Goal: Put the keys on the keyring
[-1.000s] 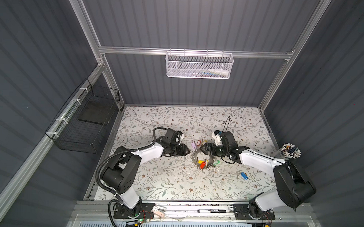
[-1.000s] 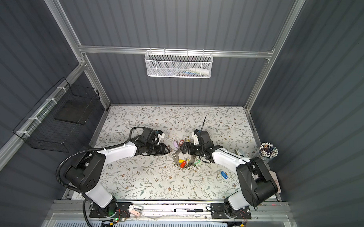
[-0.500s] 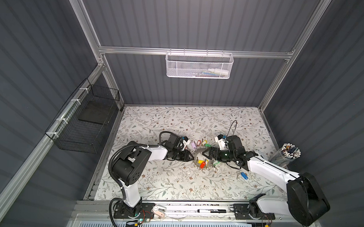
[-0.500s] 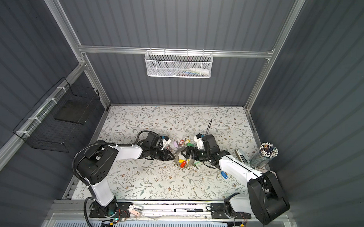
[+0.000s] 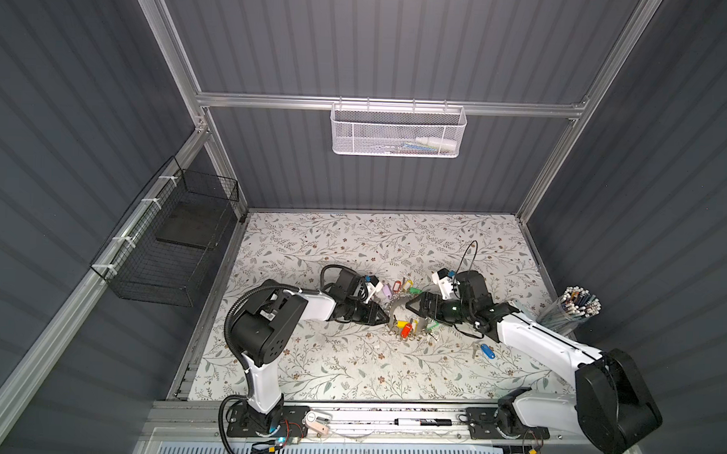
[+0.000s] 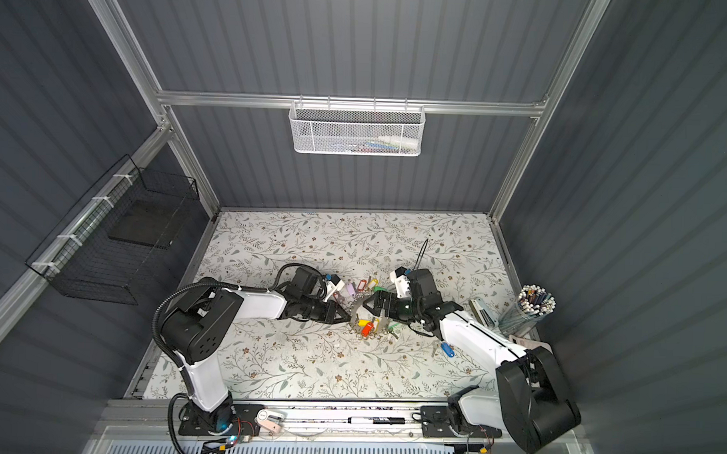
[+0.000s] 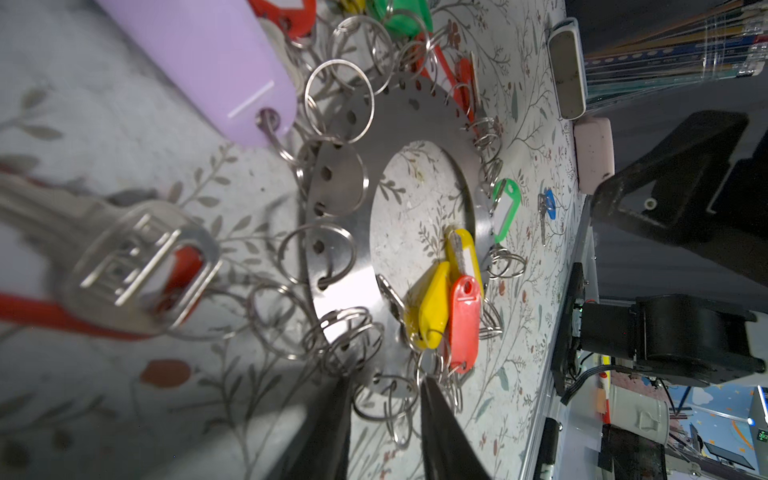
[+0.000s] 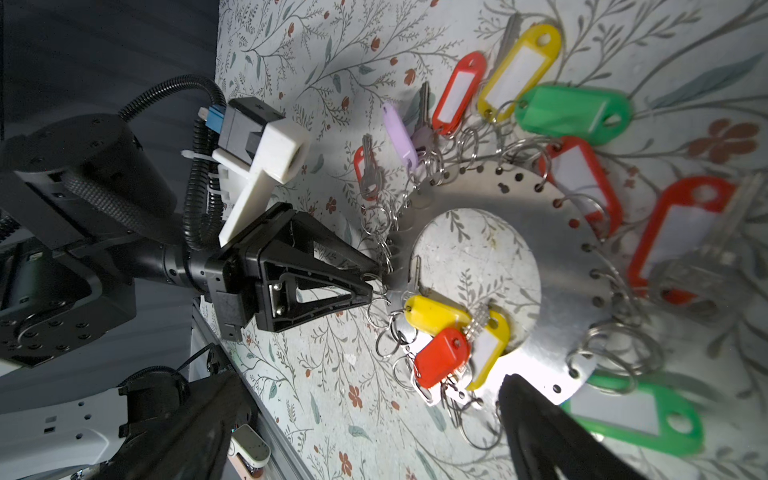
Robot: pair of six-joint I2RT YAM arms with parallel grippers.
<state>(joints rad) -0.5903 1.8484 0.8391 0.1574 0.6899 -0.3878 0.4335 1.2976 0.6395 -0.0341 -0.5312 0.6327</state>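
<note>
The keys (image 5: 487, 351) (image 6: 448, 350) (image 7: 547, 208), silver with a blue tag, lie loose on the floral mat to the right of the keyring and under my right forearm; nothing touches them. The keyring (image 5: 395, 309) (image 6: 355, 309) (image 7: 415, 120) (image 8: 561, 232) is a flat grey plate rimmed with split rings and red, yellow, green and purple tags. My left gripper (image 5: 387, 319) (image 6: 348, 317) (image 7: 384, 386) is at the plate's left rim, its jaws narrow and bracketing a few split rings. My right gripper (image 5: 415, 309) (image 6: 369, 307) (image 8: 374, 386) hovers wide open over the plate's right side.
A clear cup of pens (image 5: 575, 306) stands at the right edge of the mat, with small white (image 7: 567, 75) and pink (image 7: 594, 153) cases beside it. A white mesh basket (image 5: 398, 131) hangs on the back wall and a black wire basket (image 5: 174, 246) on the left wall. A marker (image 5: 423, 422) lies on the front rail.
My left gripper has slid right up to the keyring's rim and its jaws have narrowed around split rings. The right arm has shifted its elbow rightward while its gripper stays open over the ring.
</note>
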